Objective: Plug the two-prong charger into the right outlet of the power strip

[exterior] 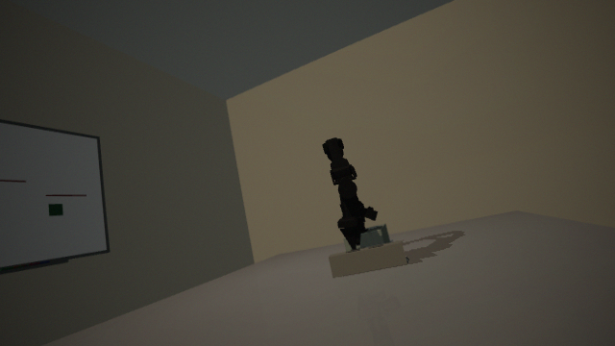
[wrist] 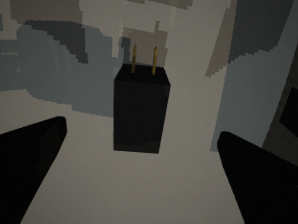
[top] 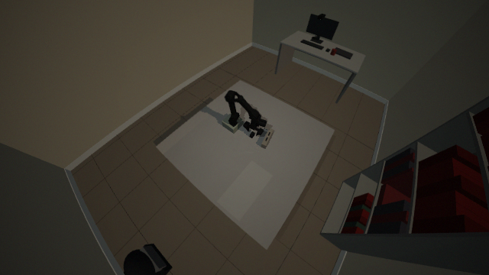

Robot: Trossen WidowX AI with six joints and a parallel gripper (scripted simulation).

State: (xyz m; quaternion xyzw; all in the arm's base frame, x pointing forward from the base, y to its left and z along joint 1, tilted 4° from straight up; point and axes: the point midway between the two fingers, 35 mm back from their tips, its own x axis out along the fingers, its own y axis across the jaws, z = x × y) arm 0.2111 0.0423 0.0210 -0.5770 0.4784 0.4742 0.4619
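The black two-prong charger [wrist: 139,112] [top: 252,134] lies between the spread fingers in the wrist view, slightly left of centre. Its two gold prongs [wrist: 155,60] point up the view, away from my gripper. My gripper [wrist: 144,131] is open and empty, with space on both sides of the charger. The pale power strip [top: 264,143] [exterior: 367,260] lies beside the gripper in the top view, dark outlets on top. Part of it seems to show at the wrist view's right edge. The strip and arm hide the charger in the exterior view.
The pale arm base [top: 230,126] stands behind the gripper on the white mat [top: 199,153]. The strip is the nearest obstacle beside the fingers. A desk [top: 298,37] with a monitor and a bookshelf [top: 332,214] stand farther off.
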